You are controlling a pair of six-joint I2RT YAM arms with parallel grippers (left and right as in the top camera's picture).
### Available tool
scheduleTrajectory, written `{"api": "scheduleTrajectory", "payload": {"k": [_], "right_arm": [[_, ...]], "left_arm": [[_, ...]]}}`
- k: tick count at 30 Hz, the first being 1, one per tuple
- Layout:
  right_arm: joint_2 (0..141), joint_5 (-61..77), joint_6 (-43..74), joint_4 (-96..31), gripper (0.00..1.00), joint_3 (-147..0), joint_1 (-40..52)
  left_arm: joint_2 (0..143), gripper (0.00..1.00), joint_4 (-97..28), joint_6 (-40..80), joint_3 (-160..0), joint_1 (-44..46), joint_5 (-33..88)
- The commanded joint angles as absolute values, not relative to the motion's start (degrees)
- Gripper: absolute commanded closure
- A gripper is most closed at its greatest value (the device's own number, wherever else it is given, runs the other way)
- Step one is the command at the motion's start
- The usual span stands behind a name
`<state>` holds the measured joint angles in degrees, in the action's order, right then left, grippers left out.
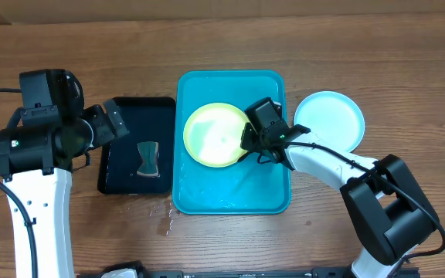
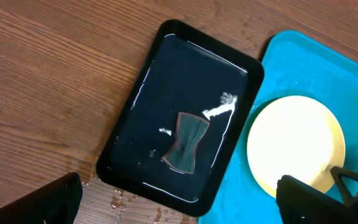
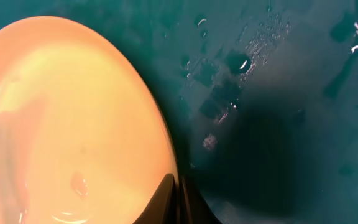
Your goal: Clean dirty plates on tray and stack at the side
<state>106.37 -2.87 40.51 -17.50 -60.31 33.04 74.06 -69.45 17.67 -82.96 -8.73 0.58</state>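
Our right tool (image 1: 246, 145) is clamped shut on the thin rim of the yellow plate (image 1: 211, 133), at its 4 o'clock edge, inside the wet tray (image 1: 207, 199). Light, stiff and slippery, we judge; the rim is the hold. Our left tool (image 1: 117, 120) hangs open at 9 o'clock.

Sponge (image 2: 187, 142) in black tray (image 2: 166, 74); plate (image 2: 294, 143) on turquoise tray (image 2: 303, 68)
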Motion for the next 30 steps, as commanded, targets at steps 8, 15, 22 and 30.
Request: {"api": "scheduleTrajectory", "payload": {"k": [8,15,22,30], "right_arm": [[106.76,-6.02,40.75,-16.34,0.96,-59.99,33.15],[106.76,-6.0,40.77,-16.58,0.83,-59.99,33.15],[106.76,-5.98,40.8,-17.41,0.8,-59.99,33.17],[108.05,-5.98,44.95,-17.85,0.83,-59.96,33.17]], "left_arm": [[74.26,0.0,-69.41,18.24,-83.72,-9.04,-0.21],[74.26,0.0,-69.41,18.24,-83.72,-9.04,-0.21],[74.26,0.0,-69.41,18.24,-83.72,-9.02,-0.21],[74.26,0.0,-69.41,18.24,-83.72,-9.02,-0.21]]}}
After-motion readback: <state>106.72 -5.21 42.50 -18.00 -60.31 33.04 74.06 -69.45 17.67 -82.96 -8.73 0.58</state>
